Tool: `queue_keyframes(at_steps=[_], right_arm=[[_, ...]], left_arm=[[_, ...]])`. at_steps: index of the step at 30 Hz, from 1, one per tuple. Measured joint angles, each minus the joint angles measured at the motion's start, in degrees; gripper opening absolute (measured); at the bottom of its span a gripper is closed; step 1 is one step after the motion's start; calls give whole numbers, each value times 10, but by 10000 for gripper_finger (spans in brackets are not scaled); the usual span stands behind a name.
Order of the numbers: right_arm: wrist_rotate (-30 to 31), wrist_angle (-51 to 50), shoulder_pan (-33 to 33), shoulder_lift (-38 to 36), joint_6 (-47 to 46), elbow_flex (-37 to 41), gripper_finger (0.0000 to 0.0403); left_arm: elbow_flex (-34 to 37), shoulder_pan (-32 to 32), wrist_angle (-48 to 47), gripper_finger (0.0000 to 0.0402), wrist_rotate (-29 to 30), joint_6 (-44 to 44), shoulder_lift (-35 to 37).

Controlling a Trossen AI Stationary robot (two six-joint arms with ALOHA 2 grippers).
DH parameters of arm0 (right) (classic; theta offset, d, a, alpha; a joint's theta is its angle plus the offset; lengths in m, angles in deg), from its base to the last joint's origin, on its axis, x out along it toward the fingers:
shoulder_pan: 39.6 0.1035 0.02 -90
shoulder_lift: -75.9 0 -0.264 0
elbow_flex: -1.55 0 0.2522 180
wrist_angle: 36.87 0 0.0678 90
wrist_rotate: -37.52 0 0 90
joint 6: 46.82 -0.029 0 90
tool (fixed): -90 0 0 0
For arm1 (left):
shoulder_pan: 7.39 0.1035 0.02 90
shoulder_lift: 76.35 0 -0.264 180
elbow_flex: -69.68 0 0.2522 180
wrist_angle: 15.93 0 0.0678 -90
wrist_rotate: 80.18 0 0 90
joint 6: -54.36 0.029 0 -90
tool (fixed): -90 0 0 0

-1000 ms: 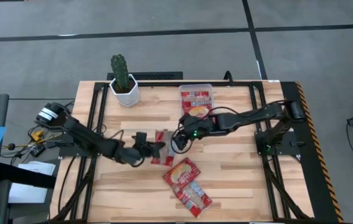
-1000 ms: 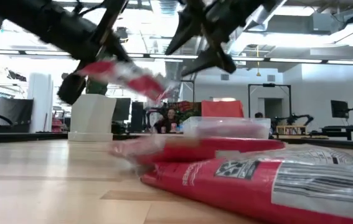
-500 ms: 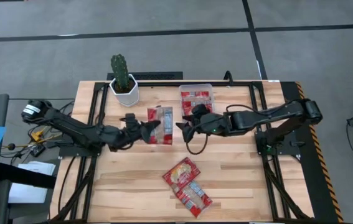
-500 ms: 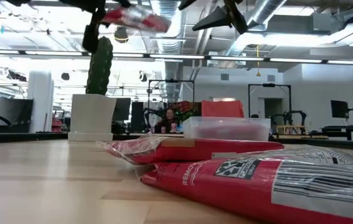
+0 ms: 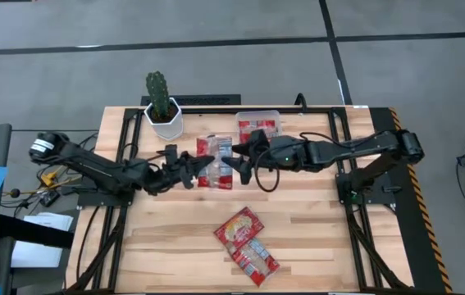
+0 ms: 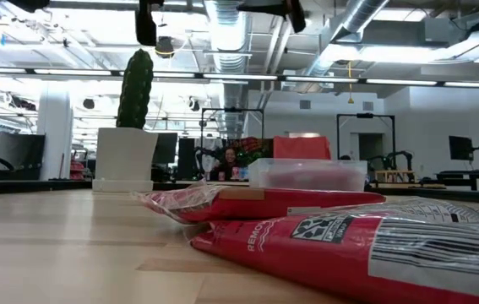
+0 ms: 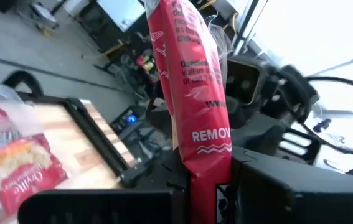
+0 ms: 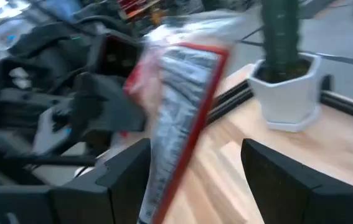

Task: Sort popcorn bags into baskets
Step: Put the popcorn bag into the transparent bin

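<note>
My left gripper is shut on a red popcorn bag, held high over the middle of the table, label panel up. My right gripper is open just to the bag's right. In the right wrist view its fingers stand on either side of the bag; I cannot tell whether they touch it. The clear tray sits at the far edge with red packets in it. Two more packets lie flat near the near edge, and they fill the low view's foreground. My left gripper pinches the bag's left end between its two fingers, coming level from the table's left. The bag is lifted clear of the table and sticks straight out from the fingers toward the right gripper.
A cactus in a white pot stands at the far left corner, close to the held bag. A black frame runs along the table's edges. Bare wood lies to the right of the two lying packets.
My left gripper has carried the bag up and toward the far edge, from low above the table to high over it. My right gripper has also risen and moved toward the far edge, closing in on the bag's right end. The packets on the table have stayed put.
</note>
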Motion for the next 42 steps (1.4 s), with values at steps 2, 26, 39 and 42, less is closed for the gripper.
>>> queue_keyframes(at_steps=[2, 26, 39, 42], right_arm=[[-15, 2, -4, 0, 2, 0, 274], [-141, -39, -57, -2, 15, 0, 22], [-121, -273, -220, -117, 130, 0, 18], [-107, -339, -275, -119, 192, 1, 18]], left_arm=[[0, 5, -5, 23, -16, -17, -9], [0, 15, 44, 117, -60, -63, -80], [-1, 105, -45, 223, -158, -119, -63], [0, 133, -104, 220, -189, -156, -62]])
